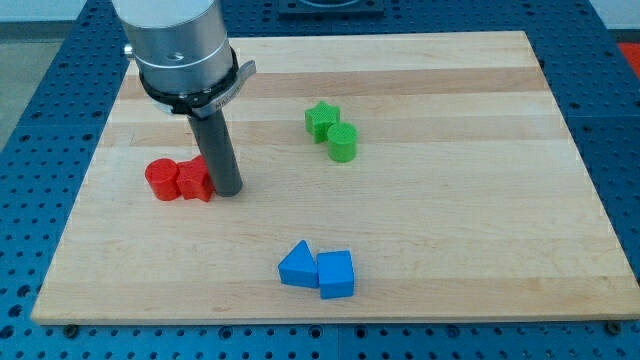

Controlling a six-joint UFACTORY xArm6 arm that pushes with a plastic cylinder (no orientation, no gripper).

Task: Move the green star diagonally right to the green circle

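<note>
The green star (321,119) sits on the wooden board above the middle, touching the green circle (342,143), which lies just to its lower right. My tip (228,190) is at the view's left, far from both green blocks. It rests right beside the red blocks, on their right side.
Two red blocks (178,180) sit side by side at the view's left, touching my tip's rod. A blue triangle (296,266) and a blue block (336,274) touch each other near the view's bottom. The board's edge (330,318) runs along the bottom.
</note>
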